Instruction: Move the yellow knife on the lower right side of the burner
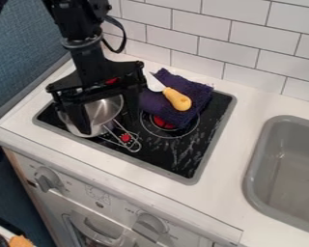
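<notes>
Hanging over the 9 o'clock side of the black stovetop [186, 159], my gripper [108, 124] has its 2 fingers spread wide, and its grip is unoccupied. From my seat, 1 finger crosses in front of the silver pot [99, 112], and the other comes down by the pot's 3 o'clock side; I can't tell whether either touches metal. The pot sits at 9 o'clock on the stovetop, its wire handle [133, 145] pointing to about 5 o'clock. The yellow knife [177, 99] that I'm after lies at 1 o'clock from the stovetop's middle, on a bunched purple cloth [194, 90], apart from the pot. Its yellow handle points to 5 o'clock and its pale blade to 11 o'clock, with the blade's far end close beside the gripper's 3 o'clock side. I can't make out whether those 2 touch. Under the cloth's 6 o'clock edge, part of the burner [168, 133] shows, with red at its middle. The grey sink [286, 159] is at 4 o'clock from the stovetop, and 2 control knobs face me, at about 8 o'clock and 6 o'clock.
</notes>
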